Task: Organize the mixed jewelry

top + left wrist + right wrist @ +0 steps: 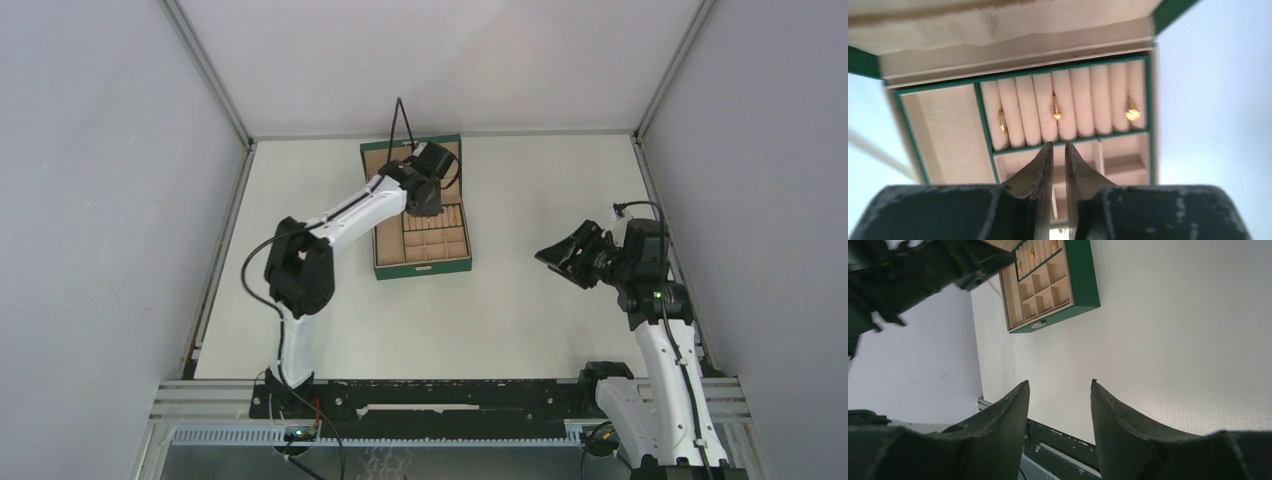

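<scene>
While your left pincer [1058, 150] hangs over the open green box [424, 268], its 2 fingers stand almost together. Only a thin slit separates the tips, and nothing shows in that slit.

Just beyond the tips, in the left wrist view, 3 small gold pieces [1056, 113] sit wedged in the grooves between the pale padded rolls [1023, 110]. 1 is near the left end, 1 in the middle and 1 near the right end. They are too small to tell ring from earring.

Expect them to be very light, hard, smooth and slippery. They would likely flick away under a firm pinch, and look thin enough to bend. Take each by the part standing proud of its groove, with the fingertips only, closing gently. The soft rolls should give, so you can press in slightly.

Your right pincer [1060, 390] hovers well apart over the bare white table [520, 320], fingers about half open, holding nothing.
</scene>
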Controlling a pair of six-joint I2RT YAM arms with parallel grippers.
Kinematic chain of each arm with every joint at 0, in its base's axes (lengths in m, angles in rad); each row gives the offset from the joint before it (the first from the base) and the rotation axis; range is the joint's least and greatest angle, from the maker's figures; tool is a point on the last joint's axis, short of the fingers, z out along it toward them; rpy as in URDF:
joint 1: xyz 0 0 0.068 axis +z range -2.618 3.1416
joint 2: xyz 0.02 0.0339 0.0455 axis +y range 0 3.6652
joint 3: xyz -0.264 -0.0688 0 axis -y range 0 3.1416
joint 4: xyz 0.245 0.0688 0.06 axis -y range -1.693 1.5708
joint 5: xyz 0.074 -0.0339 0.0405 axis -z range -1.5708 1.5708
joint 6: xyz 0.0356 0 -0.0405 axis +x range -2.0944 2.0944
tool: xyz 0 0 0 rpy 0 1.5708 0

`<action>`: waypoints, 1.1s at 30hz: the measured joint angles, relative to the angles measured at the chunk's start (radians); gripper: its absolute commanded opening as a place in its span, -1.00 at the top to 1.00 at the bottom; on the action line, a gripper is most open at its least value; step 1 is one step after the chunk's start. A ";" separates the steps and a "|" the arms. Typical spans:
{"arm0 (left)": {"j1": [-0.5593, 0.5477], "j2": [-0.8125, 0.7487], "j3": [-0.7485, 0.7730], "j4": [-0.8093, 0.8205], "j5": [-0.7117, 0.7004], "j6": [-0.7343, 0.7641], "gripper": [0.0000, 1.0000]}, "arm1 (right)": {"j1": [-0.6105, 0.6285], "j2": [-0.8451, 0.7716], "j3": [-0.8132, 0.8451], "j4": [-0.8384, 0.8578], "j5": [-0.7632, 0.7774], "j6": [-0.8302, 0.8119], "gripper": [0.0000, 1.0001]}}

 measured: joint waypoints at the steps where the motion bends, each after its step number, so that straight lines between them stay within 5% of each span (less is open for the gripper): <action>1: -0.002 -0.031 0.000 -0.005 0.002 0.013 0.56 | 0.000 0.003 0.000 0.000 0.000 0.000 -0.13; 9: 0.010 -0.328 0.145 0.003 -0.013 0.138 0.37 | 0.000 0.031 0.000 0.004 0.000 0.000 -0.13; 13: 0.110 -0.367 0.264 0.036 0.011 0.178 0.29 | 0.000 0.042 0.000 0.008 0.000 0.000 -0.13; 20: 0.346 -0.097 0.564 0.004 0.159 0.182 0.11 | 0.000 0.042 0.000 0.011 0.000 0.000 -0.13; 27: 0.443 0.123 0.567 -0.037 0.321 0.182 0.10 | 0.000 0.041 0.000 0.011 -0.011 0.000 -0.13; 33: 0.447 0.120 0.480 -0.026 0.461 0.224 0.14 | 0.000 0.036 0.000 0.010 -0.015 0.000 -0.13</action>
